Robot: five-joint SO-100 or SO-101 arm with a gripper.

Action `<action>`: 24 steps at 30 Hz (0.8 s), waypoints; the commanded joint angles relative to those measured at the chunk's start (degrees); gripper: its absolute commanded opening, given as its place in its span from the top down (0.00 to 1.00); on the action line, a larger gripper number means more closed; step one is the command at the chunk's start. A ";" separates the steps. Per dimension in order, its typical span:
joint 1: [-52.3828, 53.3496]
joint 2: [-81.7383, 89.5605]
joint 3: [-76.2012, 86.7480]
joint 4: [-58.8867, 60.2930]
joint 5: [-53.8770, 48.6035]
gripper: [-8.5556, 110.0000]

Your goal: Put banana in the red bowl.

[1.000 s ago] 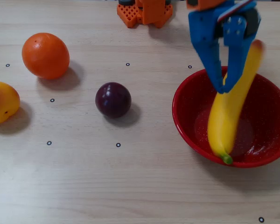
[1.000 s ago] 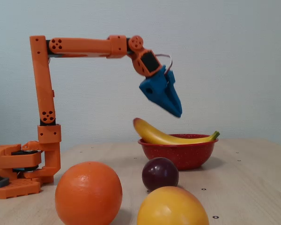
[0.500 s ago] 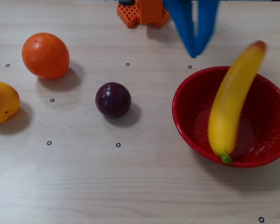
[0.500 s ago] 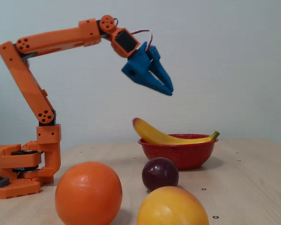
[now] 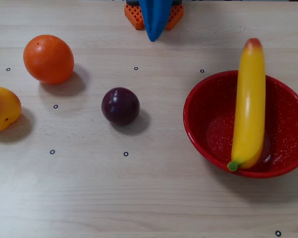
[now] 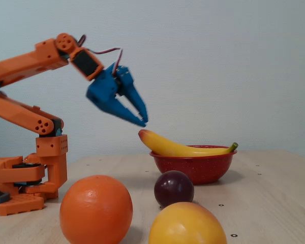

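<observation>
Resting across the red bowl (image 5: 198, 119), the banana (image 5: 249, 106) lay well clear of the jaws.
The blue gripper (image 6: 143, 121) hung empty above the table, jaws nearly together.

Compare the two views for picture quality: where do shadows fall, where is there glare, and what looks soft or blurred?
Overhead view: soft shadows lie to the lower right of the plum and orange; small glints on the red bowl floor; everything sharp. Fixed view: the near orange and yellow fruit look slightly soft; the banana shows a sheen; the pincer is blurred.

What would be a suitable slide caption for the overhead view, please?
Banana resting across the red bowl, end effector clear of it.
</observation>
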 commanded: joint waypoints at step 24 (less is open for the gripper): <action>0.53 34.28 33.93 12.30 26.72 0.93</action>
